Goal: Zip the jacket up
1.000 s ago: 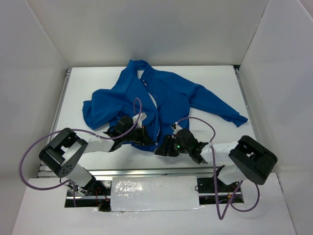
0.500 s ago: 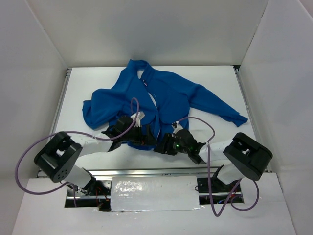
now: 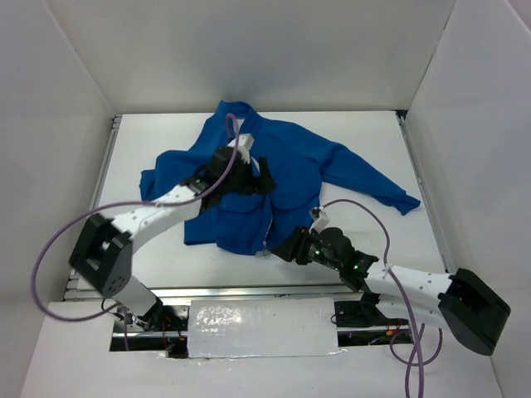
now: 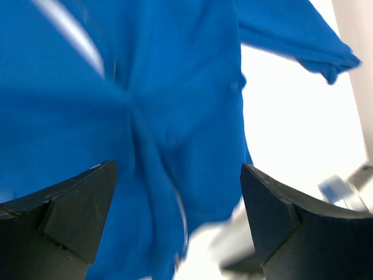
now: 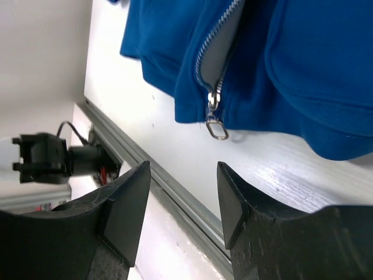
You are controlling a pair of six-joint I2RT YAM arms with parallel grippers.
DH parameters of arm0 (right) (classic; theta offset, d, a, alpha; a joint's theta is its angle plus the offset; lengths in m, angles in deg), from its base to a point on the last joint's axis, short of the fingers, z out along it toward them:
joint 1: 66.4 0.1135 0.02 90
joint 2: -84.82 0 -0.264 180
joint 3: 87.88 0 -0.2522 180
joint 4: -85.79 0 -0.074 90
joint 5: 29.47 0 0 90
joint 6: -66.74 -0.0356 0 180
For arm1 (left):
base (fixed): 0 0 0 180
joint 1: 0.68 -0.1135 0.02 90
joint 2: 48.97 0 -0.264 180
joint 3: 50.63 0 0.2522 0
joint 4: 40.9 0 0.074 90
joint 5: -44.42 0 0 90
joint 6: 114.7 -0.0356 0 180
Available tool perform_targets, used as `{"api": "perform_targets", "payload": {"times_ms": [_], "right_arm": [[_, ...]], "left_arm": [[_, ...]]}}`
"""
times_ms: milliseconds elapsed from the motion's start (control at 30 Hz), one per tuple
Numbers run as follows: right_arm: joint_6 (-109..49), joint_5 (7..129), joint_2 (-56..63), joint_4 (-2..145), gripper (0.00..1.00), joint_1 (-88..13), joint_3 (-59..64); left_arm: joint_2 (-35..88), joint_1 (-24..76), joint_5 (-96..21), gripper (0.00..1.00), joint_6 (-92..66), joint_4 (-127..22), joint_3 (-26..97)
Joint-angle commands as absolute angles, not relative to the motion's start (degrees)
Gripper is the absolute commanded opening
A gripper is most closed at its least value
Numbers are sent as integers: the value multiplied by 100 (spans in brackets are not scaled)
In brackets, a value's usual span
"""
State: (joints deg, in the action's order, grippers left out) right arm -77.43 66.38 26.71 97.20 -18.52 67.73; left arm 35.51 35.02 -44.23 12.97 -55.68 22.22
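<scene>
The bright blue jacket lies front-up on the white table, collar at the far side and hem toward me. Its zipper gapes open above the slider. The slider and small metal pull sit at the hem, resting on the table. My right gripper stands open just short of the pull, with nothing between its fingers; from above the right gripper is at the hem's near edge. My left gripper hovers over the jacket's chest. In the blurred wrist view the left gripper is wide open and empty above the blue fleece.
A metal rail runs along the table's near edge right behind the right fingers. The jacket's right sleeve stretches toward the right wall, and its left sleeve is bunched at the left. Purple cables loop off both arms.
My left gripper has opened and swung from the hem up to the jacket's chest. The right arm has drawn back to the near right, its gripper still at the hem.
</scene>
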Motion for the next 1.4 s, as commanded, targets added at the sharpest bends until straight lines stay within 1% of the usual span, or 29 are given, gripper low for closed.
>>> {"api": "perform_targets", "payload": {"times_ms": [0,33,67,100,167,200,233,400,467,500,533,567,600,633,733,800,867,900,1000,1167,1200,1367], "right_arm": [[-7740,6063,3137,8997,57,-1841,6527],[-7731,6062,3216,8735,57,-1867,6440],[-7653,6062,3348,8645,57,-1876,6404],[-7635,6062,3410,8548,57,-1885,6378],[-7574,6062,3585,8346,57,-1903,6325],[-7582,6062,3656,8276,57,-1911,6325],[-7565,6071,3726,8214,57,-1929,6325],[-7485,6115,4043,8135,57,-1929,6377],[-7450,6115,4043,8073,57,-1938,6342],[-7441,6115,4034,8064,57,-1938,6333],[-7441,6115,4034,8047,57,-1938,6325],[-7433,6106,4043,8046,57,-1938,6325],[-7441,6097,4043,8064,57,-1938,6333],[-7433,6097,4034,8090,57,-1938,6342],[-7398,6088,3930,8090,57,-1938,6316],[-7406,6088,3859,8082,57,-1938,6290],[-7406,6097,3780,8108,57,-1946,6289],[-7415,6097,3753,8134,57,-1938,6298],[-7441,6097,3648,8178,57,-1938,6281],[-7433,6220,3446,8310,57,-1938,6237],[-7406,6238,3393,8354,57,-1938,6211],[-7248,6510,3305,8521,57,-1929,6210]], "left_arm": [[4566,3421,-4304,99,721,-6326,3412],[5151,3403,-4277,99,590,-6528,4067],[5444,3403,-4294,99,510,-6965,4370],[5995,3403,-4355,99,440,-7169,4686],[6491,3421,-4627,99,369,-7949,5536],[6676,3421,-4628,99,369,-8128,5742],[6947,3421,-5289,99,369,-8225,5935],[7389,3412,-6059,88,307,-8497,6244],[7644,3421,-6253,76,237,-8708,6551],[7749,3421,-6315,68,219,-8831,6640],[7741,3430,-6368,53,202,-8902,6658],[7724,3430,-6490,47,202,-8877,6614],[7619,3430,-6552,33,210,-8859,6562],[7566,3430,-6622,30,219,-8842,6474],[7259,3430,-6807,29,219,-8798,6264],[6970,3438,-6965,23,219,-8754,6114],[6758,3438,-7088,22,219,-8666,5885],[6565,3438,-7193,12,211,-8622,5711],[6249,3438,-7370,0,237,-8525,5385],[5677,3438,-7695,0,412,-7894,4462],[5589,3438,-7808,0,552,-7623,4121],[5036,3438,-8661,0,1079,-6576,2935]]}}
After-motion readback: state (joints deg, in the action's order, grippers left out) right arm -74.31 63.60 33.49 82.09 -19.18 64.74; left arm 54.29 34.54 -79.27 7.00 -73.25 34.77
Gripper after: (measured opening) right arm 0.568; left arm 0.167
